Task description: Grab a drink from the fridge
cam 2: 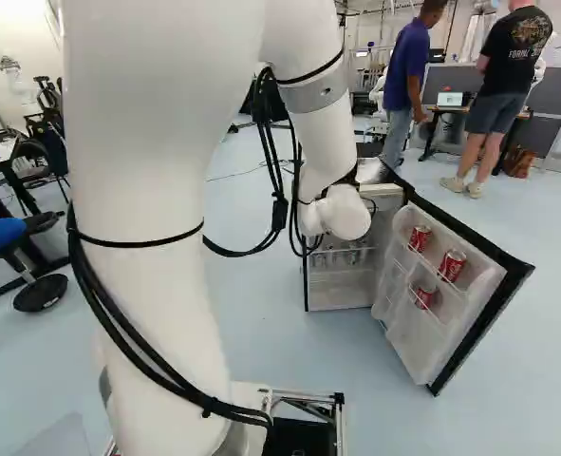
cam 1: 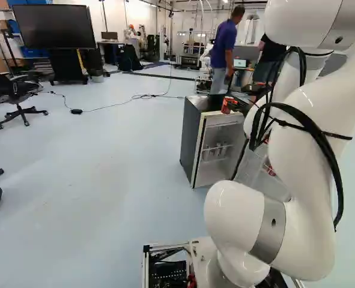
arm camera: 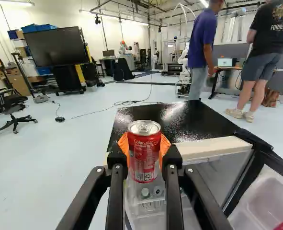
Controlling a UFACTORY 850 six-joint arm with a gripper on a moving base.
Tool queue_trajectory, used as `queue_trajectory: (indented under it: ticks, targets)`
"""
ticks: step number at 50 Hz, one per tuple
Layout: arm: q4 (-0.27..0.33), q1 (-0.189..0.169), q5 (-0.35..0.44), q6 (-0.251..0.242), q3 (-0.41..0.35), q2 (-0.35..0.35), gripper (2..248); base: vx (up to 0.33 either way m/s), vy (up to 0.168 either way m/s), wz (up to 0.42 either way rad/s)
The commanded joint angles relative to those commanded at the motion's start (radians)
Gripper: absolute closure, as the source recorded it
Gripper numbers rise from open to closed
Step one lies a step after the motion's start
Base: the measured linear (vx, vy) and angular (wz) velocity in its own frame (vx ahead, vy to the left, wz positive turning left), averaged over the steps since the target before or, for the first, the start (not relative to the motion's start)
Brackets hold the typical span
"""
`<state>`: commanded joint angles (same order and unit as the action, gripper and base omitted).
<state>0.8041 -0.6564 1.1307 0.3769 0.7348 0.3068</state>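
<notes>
Grasping part: the hand (cam 1: pixel 230 105) was clenched on a red drink can (arm camera: pixel 143 155), orange pads against both sides, can upright near the fridge's upper front edge (arm camera: pixel 213 147). Surroundings: an office chair (cam 1: pixel 20 96) and a large screen (cam 1: pixel 54 27) stood well apart from the fridge (cam 1: pixel 191 141); a cable (cam 1: pixel 120 103) ran over the floor between. Obstruction: the fridge door (cam 2: pixel 489 275) stood wide open, jutting out on the right in the right base view. Room: pale floor (cam 1: pixel 99 162) extended left of the fridge in the left base view. Contents: two red cans (cam 2: pixel 453 266) occupied the door's upper rack, another can (cam 2: pixel 424 297) the lower; small bottles (cam 1: pixel 212 152) stood inside the cabinet.
</notes>
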Motion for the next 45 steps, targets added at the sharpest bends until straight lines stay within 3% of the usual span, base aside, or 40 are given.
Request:
queue_trajectory:
  ticks: [45]
  targets:
    - [0.0,0.05,0.0,0.0,0.159,0.126,166,0.0,0.0,0.0]
